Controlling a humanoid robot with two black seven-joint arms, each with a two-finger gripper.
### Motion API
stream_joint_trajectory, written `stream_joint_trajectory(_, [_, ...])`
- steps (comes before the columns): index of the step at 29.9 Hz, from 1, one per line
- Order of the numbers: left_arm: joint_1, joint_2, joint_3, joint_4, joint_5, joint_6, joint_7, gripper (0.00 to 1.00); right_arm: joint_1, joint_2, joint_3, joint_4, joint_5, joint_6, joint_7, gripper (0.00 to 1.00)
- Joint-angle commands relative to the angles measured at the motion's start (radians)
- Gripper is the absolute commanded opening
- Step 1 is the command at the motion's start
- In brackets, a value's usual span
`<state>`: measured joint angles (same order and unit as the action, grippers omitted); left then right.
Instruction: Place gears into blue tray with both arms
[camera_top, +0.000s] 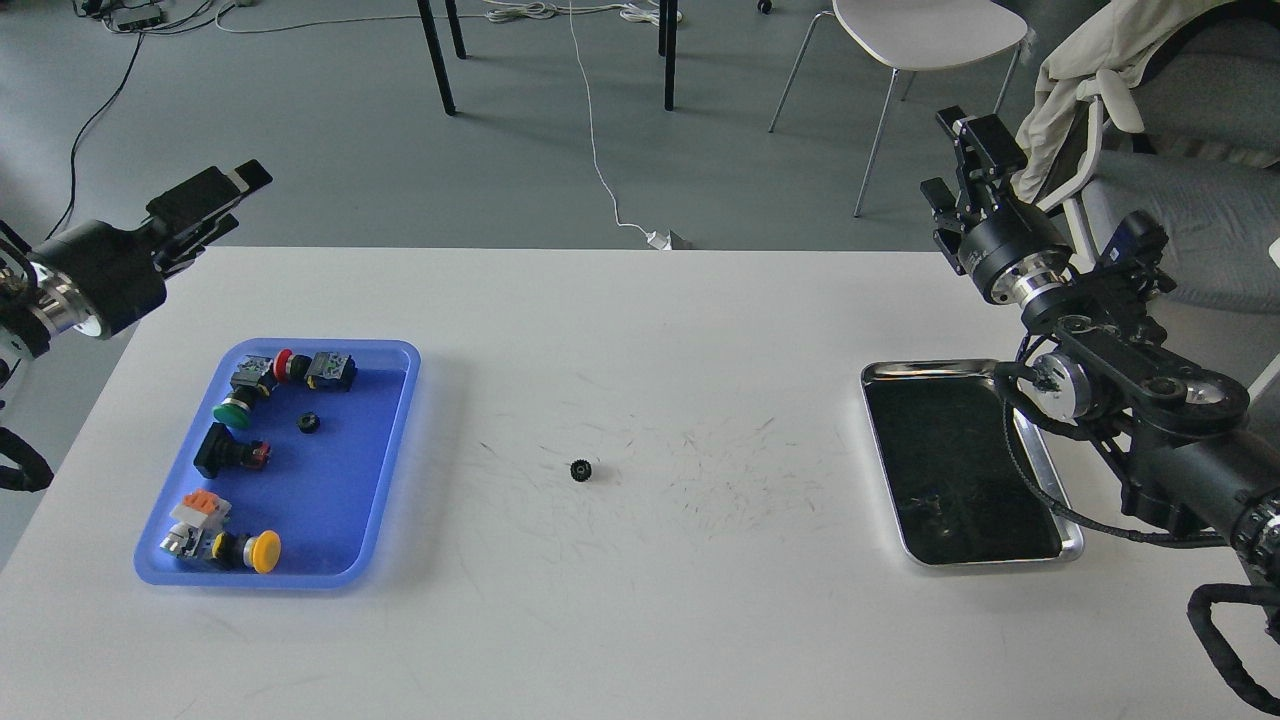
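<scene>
Both grippers, left (228, 190) and right (960, 150), hover empty, jaw gaps unclear; one gear (581, 470) lies mid-table, another (308, 423) in the blue tray (395, 455) among switches (290, 367).

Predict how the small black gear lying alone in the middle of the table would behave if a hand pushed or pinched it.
The gear looks rigid and probably light, being so small. It lies on the smooth white table, so a push would likely slide it. Tipped onto its round edge, it might roll.

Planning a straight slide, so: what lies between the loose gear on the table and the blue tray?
Nothing. In the head view, only bare white table separates the gear from the blue tray rim.
</scene>
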<state>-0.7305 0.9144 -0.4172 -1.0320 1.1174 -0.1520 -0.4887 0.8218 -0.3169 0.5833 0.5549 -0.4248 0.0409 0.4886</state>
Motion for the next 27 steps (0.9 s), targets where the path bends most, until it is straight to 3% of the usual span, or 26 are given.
stream_joint_trajectory(1, [-0.001,-0.002,0.001,-0.037,0.174,0.028,0.000,0.98,-0.001,-0.002,-0.010,-0.033,0.136,0.010,0.000,0.94])
stream_joint_trajectory(8, [-0.009,-0.003,0.003,-0.068,0.462,0.055,0.000,0.98,-0.030,-0.002,-0.010,-0.035,0.159,0.007,0.000,0.94])
stream_joint_trajectory(15, [-0.012,0.000,0.014,-0.206,0.705,0.092,0.000,0.98,-0.032,-0.001,-0.010,-0.038,0.159,0.001,0.000,0.94])
stream_joint_trajectory(22, [0.003,-0.022,0.021,-0.287,0.786,0.184,0.000,0.98,-0.041,-0.002,-0.010,-0.041,0.156,-0.001,0.000,0.94])
stream_joint_trajectory(27, [-0.004,-0.042,0.060,-0.356,0.915,0.189,0.000,0.98,-0.041,0.002,-0.013,-0.064,0.155,-0.002,0.000,0.94])
